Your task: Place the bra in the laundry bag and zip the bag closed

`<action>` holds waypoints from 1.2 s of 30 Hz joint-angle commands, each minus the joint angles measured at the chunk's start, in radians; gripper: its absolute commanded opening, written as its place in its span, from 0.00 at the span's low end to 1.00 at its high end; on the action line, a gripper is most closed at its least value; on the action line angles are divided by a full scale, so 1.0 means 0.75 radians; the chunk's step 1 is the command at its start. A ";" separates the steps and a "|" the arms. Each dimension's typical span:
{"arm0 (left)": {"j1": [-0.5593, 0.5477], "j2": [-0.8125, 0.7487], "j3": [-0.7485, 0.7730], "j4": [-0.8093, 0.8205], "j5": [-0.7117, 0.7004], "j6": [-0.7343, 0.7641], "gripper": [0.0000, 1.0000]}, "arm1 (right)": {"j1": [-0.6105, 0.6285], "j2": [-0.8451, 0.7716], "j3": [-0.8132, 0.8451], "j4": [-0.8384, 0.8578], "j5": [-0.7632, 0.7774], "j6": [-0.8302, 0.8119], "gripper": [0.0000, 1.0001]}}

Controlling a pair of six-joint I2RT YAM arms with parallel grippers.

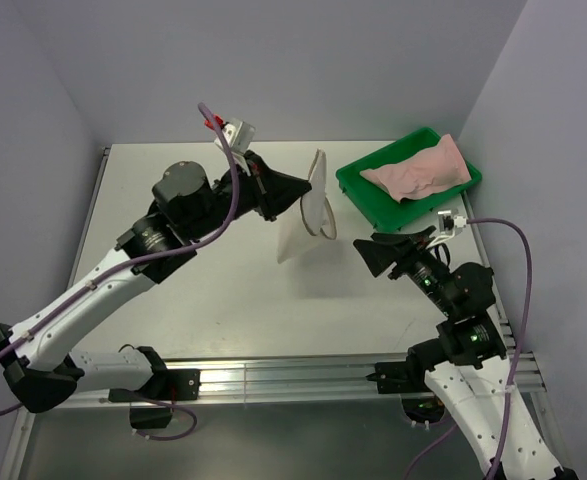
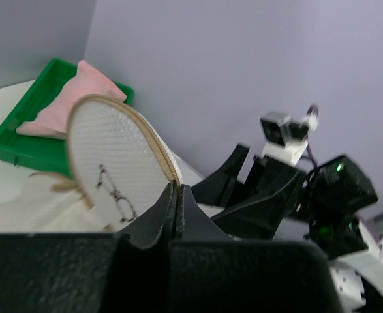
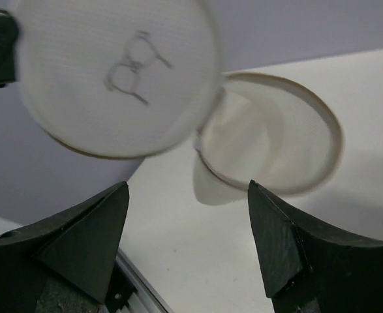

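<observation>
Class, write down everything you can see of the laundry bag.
The laundry bag is a round cream-white mesh pouch, unzipped, its two halves spread apart. A tan zip edges the rim; one face bears a dark line mark. The left tool, shut, pinches its rim and holds it up over the table.

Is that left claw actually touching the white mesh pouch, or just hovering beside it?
Touching. The left wrist view shows the left gripper with its fingers pinched shut on the zip rim of the laundry bag, with no gap between them.
</observation>
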 commanded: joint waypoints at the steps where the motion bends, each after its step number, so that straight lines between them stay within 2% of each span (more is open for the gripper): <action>1: -0.007 -0.089 0.044 -0.255 0.168 0.148 0.00 | -0.002 0.023 0.114 0.149 -0.236 -0.058 0.81; 5: 0.046 -0.226 -0.119 -0.369 0.221 0.183 0.00 | -0.004 0.111 0.208 0.269 -0.559 -0.162 0.81; 8: 0.111 -0.314 -0.207 -0.345 0.411 0.193 0.00 | 0.010 0.232 0.255 0.339 -0.691 -0.282 0.82; 10: 0.138 -0.327 -0.238 -0.345 0.576 0.246 0.00 | 0.026 0.342 0.341 0.274 -0.736 -0.390 0.82; 14: 0.162 -0.274 -0.216 -0.312 0.814 0.297 0.00 | 0.130 0.559 0.504 0.174 -0.787 -0.597 0.83; 15: 0.164 -0.261 -0.207 -0.308 0.835 0.314 0.00 | 0.218 0.632 0.537 0.117 -0.777 -0.638 0.87; 18: 0.170 -0.235 -0.183 -0.325 0.915 0.338 0.00 | 0.355 0.718 0.660 -0.077 -0.595 -0.898 0.88; 20: 0.179 -0.245 -0.191 -0.318 0.943 0.336 0.00 | 0.356 0.739 0.699 -0.088 -0.519 -0.978 0.88; 22: 0.195 -0.267 -0.199 -0.327 0.970 0.338 0.00 | 0.358 0.778 0.742 -0.200 -0.564 -1.031 0.88; 24: 0.207 -0.282 -0.213 -0.331 0.984 0.339 0.00 | 0.360 0.801 0.750 -0.207 -0.609 -1.037 0.88; 27: 0.218 -0.294 -0.220 -0.355 0.936 0.347 0.00 | 0.386 0.829 0.744 -0.223 -0.742 -1.023 0.83; 30: 0.230 -0.288 -0.226 -0.359 0.911 0.349 0.00 | 0.445 0.807 0.666 -0.097 -0.771 -0.952 0.70; 31: 0.234 -0.280 -0.224 -0.363 0.909 0.353 0.00 | 0.460 0.801 0.652 -0.076 -0.777 -0.939 0.56; 33: 0.238 -0.271 -0.209 -0.380 0.884 0.361 0.00 | 0.507 0.813 0.648 -0.051 -0.793 -0.915 0.45; 34: 0.240 -0.271 -0.203 -0.386 0.846 0.365 0.00 | 0.523 0.819 0.650 -0.049 -0.779 -0.905 0.27; 36: 0.242 -0.288 -0.179 -0.423 0.756 0.369 0.00 | 0.562 0.827 0.662 -0.001 -0.667 -0.868 0.10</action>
